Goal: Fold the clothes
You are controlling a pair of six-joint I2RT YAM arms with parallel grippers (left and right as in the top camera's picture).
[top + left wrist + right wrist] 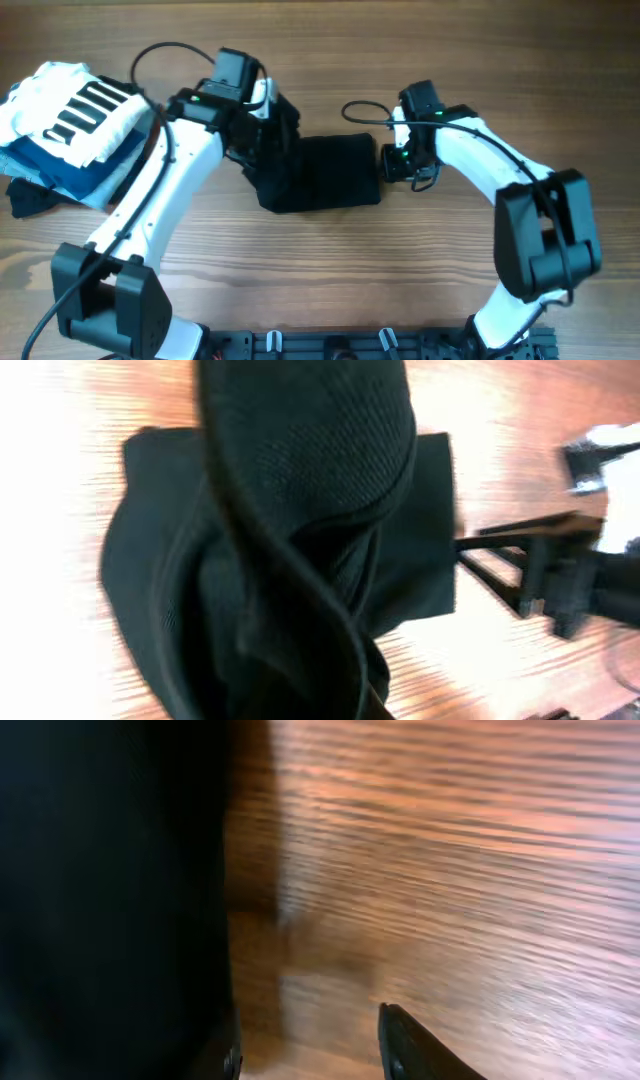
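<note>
The black shirt [335, 175] lies near the middle of the wooden bench [330, 280], folded down into a compact, roughly rectangular bundle. Its left edge is bunched and raised off the bench, and the left gripper [268, 140] is set over that raised part. In the left wrist view the gripper's fingers are hidden by the fabric. A thick ridge of knit cloth is drawn up close to the lens, with the flat folded part spread on the wood below it. The left gripper is closed, and the lifted fold of the shirt appears to be pinched in it.

The right gripper [310, 1055] is placed at the shirt's right edge, low over the bench. Its two fingertips [405, 1045] are seen apart in the right wrist view, with bare wood showing between them, so the gripper is open and nothing is held. One fingertip is just beside the shirt's edge — whether it touches the cloth cannot be told — and the other is on the side away from the shirt.

Well to the left of the shirt a stack of other clothes is seen. A white garment with black stripes [75, 110] is laid on top of blue folded garments [75, 170], and a dark piece of cloth [30, 198] is tucked at the side of the stack farthest from the shirt.
</note>
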